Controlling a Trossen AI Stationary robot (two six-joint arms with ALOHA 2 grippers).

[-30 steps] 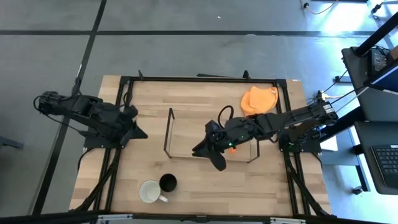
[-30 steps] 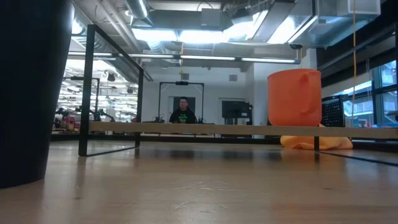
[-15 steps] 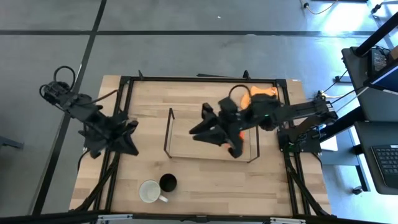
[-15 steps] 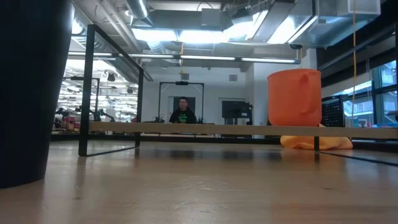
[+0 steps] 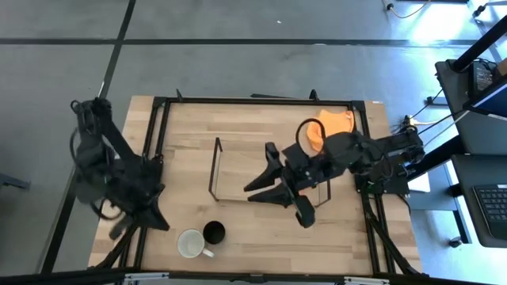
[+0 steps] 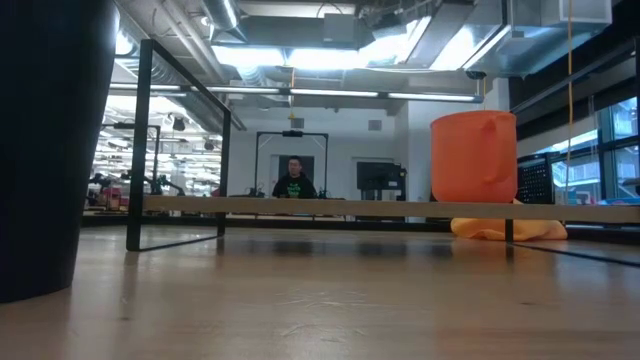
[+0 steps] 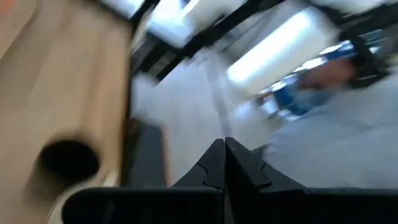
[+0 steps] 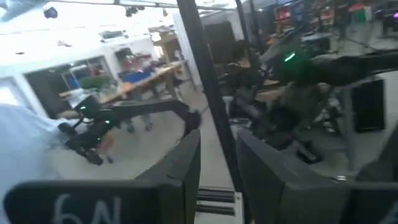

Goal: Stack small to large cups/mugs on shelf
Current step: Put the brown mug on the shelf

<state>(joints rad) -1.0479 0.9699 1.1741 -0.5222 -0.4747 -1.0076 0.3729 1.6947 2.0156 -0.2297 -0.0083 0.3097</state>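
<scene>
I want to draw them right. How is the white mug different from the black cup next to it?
The white mug is light and wider; the black cup is dark and smaller. The white mug has a handle sticking out; no handle shows on the black cup. Both stand upright, side by side on the table, off the rack.

A light wooden table (image 5: pixel 190 127) inside a black frame carries everything. The wire shelf (image 5: pixel 215 170) stands on it near the middle, its long side running across the table. On the shelf's right end sits the orange mug (image 6: pixel 474 157) (the low view shows it upright, handle visible). A white mug (image 5: pixel 191 244) and a black mug (image 5: pixel 214 232) stand touching at the table's near edge, left of centre. An orange cloth (image 5: pixel 329 125) lies crumpled toward the far right corner.
</scene>
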